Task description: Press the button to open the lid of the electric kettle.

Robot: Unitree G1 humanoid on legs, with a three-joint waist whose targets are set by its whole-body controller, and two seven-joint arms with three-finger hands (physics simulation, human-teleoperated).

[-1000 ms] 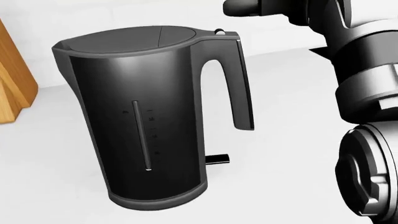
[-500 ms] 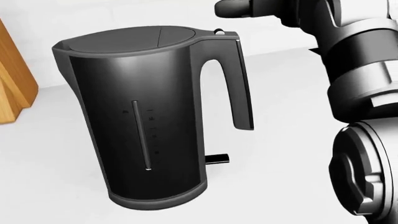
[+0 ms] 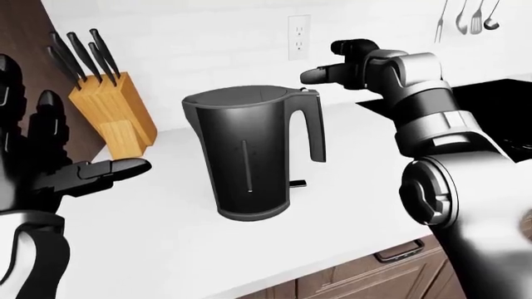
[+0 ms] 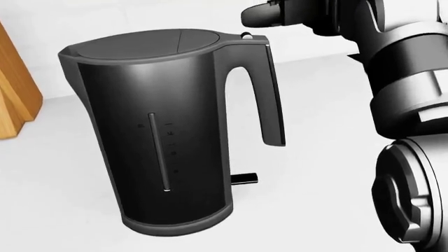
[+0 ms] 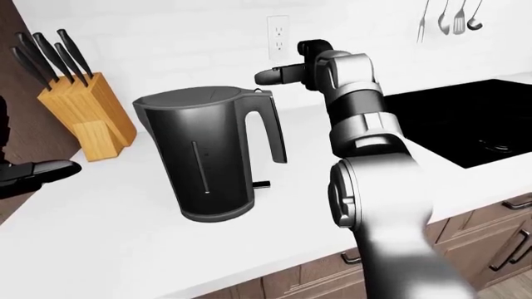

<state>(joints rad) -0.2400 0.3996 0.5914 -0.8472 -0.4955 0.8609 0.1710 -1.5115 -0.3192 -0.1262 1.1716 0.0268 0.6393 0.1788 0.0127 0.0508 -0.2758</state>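
Just above kettle button, right hand, apart

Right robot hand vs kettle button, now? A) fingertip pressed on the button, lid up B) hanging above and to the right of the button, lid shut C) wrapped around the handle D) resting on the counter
B: the right robot hand hangs above and right of the button atop the handle, with a gap between them, and the lid of the kettle lies flat.
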